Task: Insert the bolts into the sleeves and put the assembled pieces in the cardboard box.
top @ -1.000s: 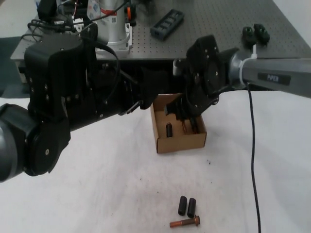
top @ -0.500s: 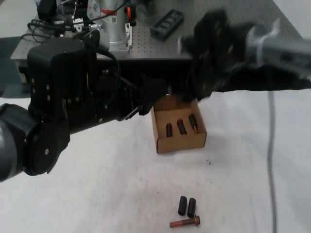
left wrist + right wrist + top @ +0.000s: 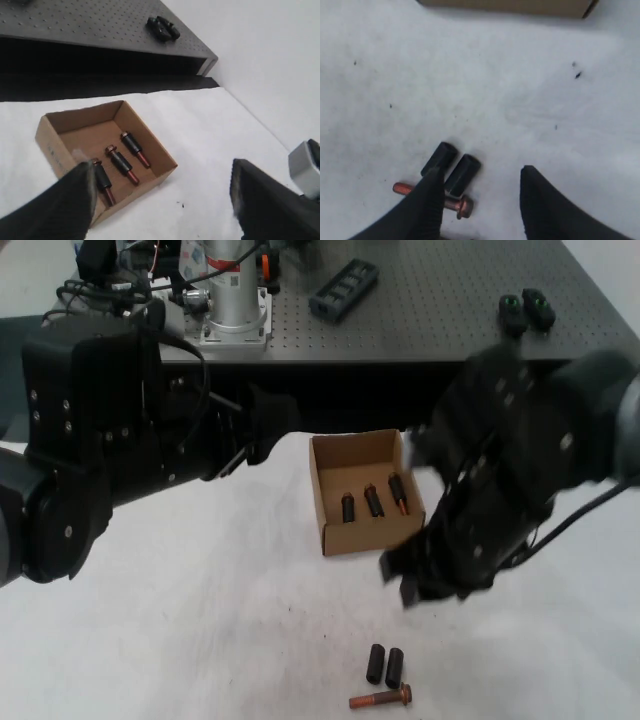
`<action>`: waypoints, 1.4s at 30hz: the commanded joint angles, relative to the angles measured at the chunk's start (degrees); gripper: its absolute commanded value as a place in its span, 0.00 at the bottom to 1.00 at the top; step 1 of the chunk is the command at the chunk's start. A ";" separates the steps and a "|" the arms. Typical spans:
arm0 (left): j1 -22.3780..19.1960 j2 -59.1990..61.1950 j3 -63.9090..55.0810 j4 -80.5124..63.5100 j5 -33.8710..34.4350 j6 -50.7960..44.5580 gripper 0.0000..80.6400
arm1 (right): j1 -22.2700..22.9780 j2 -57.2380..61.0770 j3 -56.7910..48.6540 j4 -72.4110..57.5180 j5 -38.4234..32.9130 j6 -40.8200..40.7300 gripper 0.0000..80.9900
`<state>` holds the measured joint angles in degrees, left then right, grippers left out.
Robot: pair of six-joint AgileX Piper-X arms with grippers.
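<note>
At the high view's left we see the left arm (image 3: 90, 440), a black housing dotted with pale screws, a black cable (image 3: 200, 355) looping over it. At right, the right arm (image 3: 530, 470) is black too, its fingers (image 3: 427, 210) dark and tapered.

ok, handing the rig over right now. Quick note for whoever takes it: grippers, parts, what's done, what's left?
Left gripper: open, empty, held beside the cardboard box.
Right gripper: open, empty, over the loose parts on the white cloth.
Done: three assembled pieces lie side by side in the box.
Loose on the cloth, in front of the box: two sleeves side by side, with two bolts lying next to them.
Left: put the bolts into the sleeves and box the pieces. There are two loose bolts for two sleeves.
</note>
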<state>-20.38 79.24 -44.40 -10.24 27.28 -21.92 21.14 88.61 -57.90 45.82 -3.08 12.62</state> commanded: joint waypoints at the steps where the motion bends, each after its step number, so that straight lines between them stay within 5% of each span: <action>1: 0.09 -0.49 -0.12 1.82 0.22 1.23 0.66 | 1.96 2.39 0.06 -1.25 -0.12 1.91 0.43; 27: 0.13 -4.49 -0.12 11.89 0.32 6.19 0.66 | 3.67 12.60 3.63 -6.12 1.22 4.52 0.42; 35: 0.13 -4.49 -0.12 12.33 0.32 7.53 0.66 | 3.67 12.60 3.81 -9.73 1.22 3.98 0.02; 42: -1.01 -3.99 -1.38 21.45 0.32 18.98 0.60 | 2.52 10.64 3.81 -9.36 1.22 -1.44 0.02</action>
<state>-21.04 75.46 -44.98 9.87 27.28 -5.96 24.66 100.81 -54.35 38.08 -0.60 15.28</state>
